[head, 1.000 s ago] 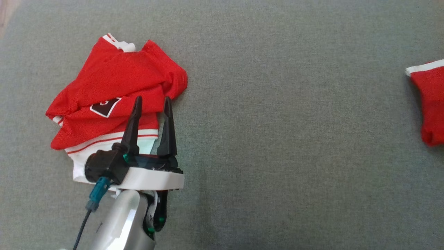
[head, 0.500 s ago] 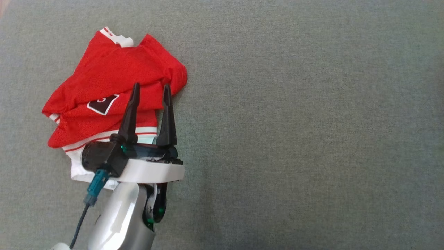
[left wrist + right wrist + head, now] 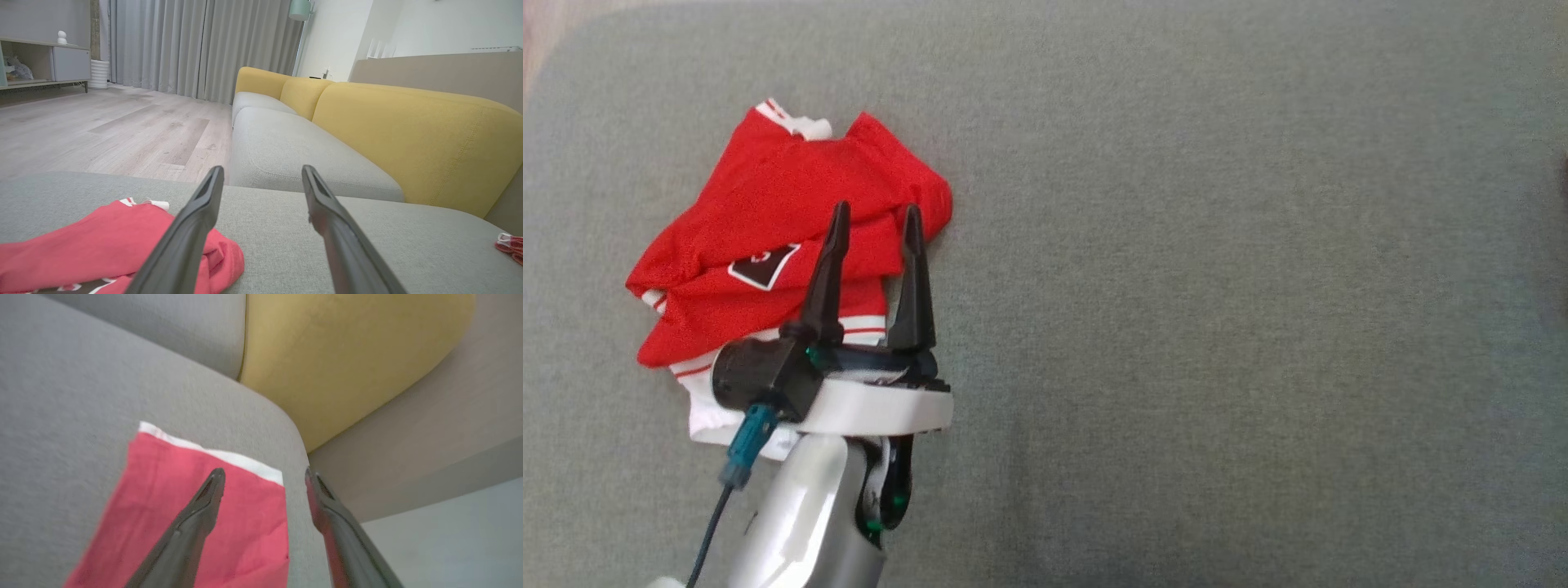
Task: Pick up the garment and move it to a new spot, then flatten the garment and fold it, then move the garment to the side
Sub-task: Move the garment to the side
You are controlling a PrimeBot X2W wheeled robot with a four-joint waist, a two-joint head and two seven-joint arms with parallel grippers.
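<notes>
A red garment (image 3: 792, 188) with white trim and a black patch lies crumpled at the left of the grey cushion (image 3: 1217, 327). My left gripper (image 3: 876, 207) hovers open over its right part, with nothing between the fingers. From the left wrist, the same crumpled garment (image 3: 102, 249) lies low on the left, under my open left gripper (image 3: 262, 169). A second red cloth (image 3: 163, 473) with a white band lies flat near the cushion's rounded edge. My right gripper (image 3: 264, 472) stands open just above it, one finger over the cloth. That cloth's corner (image 3: 508, 245) peeks in at the far right.
Yellow backrests (image 3: 408, 139) run along the far side of the grey seat. A yellow cushion (image 3: 347, 355) rises beyond the cushion edge (image 3: 294, 433). Wooden floor (image 3: 102, 130), curtains and a low cabinet (image 3: 69, 63) lie beyond the sofa.
The head camera has shifted, and the red cloth at the right edge has left the head view. My left gripper stays open over the crumpled garment. My right gripper has gone from shut to open.
</notes>
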